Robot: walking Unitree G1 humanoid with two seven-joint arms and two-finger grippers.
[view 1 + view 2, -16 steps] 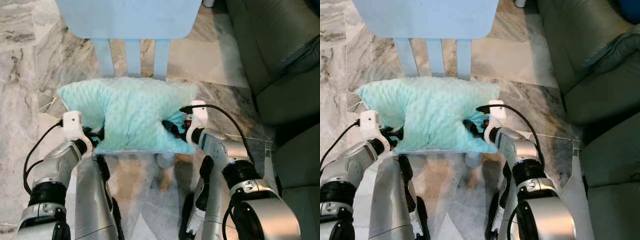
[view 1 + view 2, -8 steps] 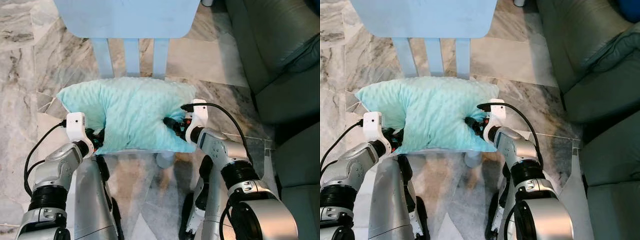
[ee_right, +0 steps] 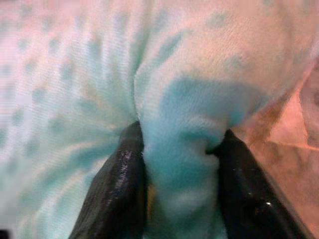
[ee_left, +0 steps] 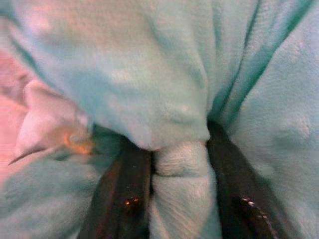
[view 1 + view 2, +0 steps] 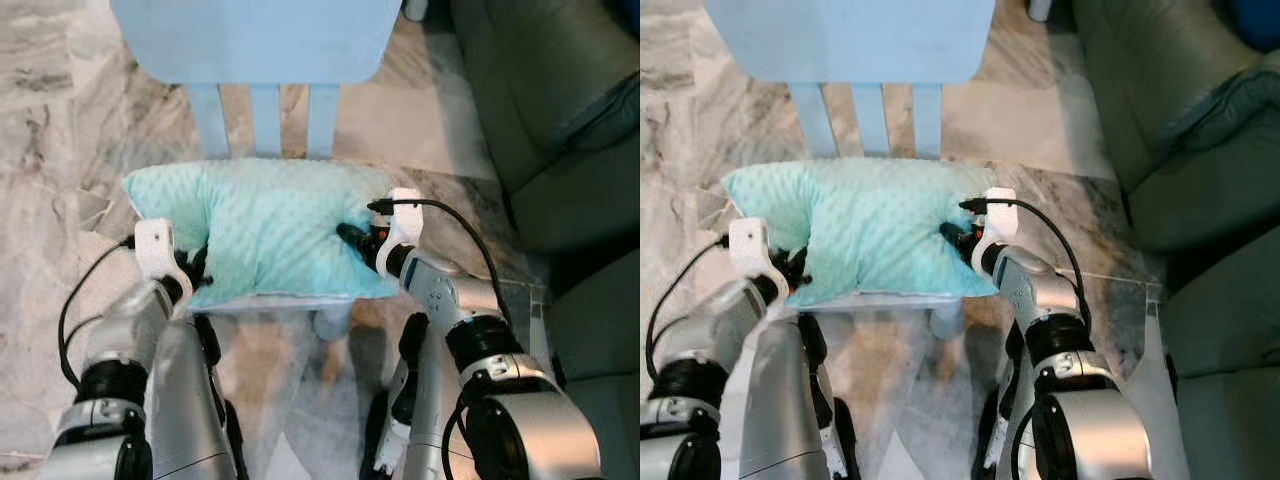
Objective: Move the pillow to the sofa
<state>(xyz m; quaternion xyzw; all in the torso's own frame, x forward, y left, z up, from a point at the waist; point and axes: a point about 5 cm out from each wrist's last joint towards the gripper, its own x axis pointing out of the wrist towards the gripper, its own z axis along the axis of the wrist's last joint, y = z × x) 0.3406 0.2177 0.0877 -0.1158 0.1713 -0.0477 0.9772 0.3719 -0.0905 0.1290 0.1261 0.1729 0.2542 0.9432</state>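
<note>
Mint dotted pillow (image 5: 270, 230) is on the seat of a light-blue chair (image 5: 255, 40) | left gripper (image 4: 177, 164) is clamped on a fold at its left end | right gripper (image 3: 177, 159) is pinched on its right edge | grey-green sofa (image 5: 560, 120) stands to the right

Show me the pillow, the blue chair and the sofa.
pillow (image 5: 265, 225), left eye view, middle of its top face.
blue chair (image 5: 250, 35), left eye view, its backrest panel.
sofa (image 5: 560, 110), left eye view, a seat cushion.
</note>
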